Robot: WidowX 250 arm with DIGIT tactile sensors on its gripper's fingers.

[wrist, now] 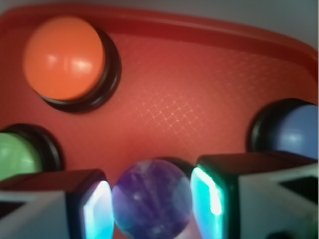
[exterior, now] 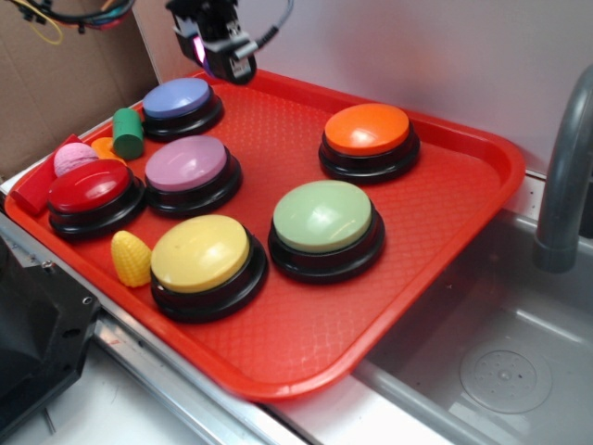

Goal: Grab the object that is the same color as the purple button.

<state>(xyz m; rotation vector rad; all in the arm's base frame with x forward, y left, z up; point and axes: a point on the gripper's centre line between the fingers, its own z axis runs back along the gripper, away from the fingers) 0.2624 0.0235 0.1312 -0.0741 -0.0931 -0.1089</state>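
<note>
Six round buttons on red tray (exterior: pixel 482 199): blue button (exterior: pixel 178 98), purple button (exterior: pixel 186 164), red button (exterior: pixel 89 189), yellow button (exterior: pixel 200 254), green button (exterior: pixel 322 217), orange button (exterior: pixel 367 130). Also on tray at left edge: green cylinder (exterior: pixel 127 133), pink ridged ball (exterior: pixel 73 158), yellow corn toy (exterior: pixel 131 258). Gripper (wrist: pixel 152 204) at tray's far edge, beside blue button. Fingers (wrist: pixel 97 209) set narrow, glossy purple ball (wrist: pixel 152 205) held between lit pads, touching both. Sink (exterior: pixel 500 362) to right of tray.

Red tray (exterior: pixel 463 232) with six buttons (exterior: pixel 322 218)
</note>
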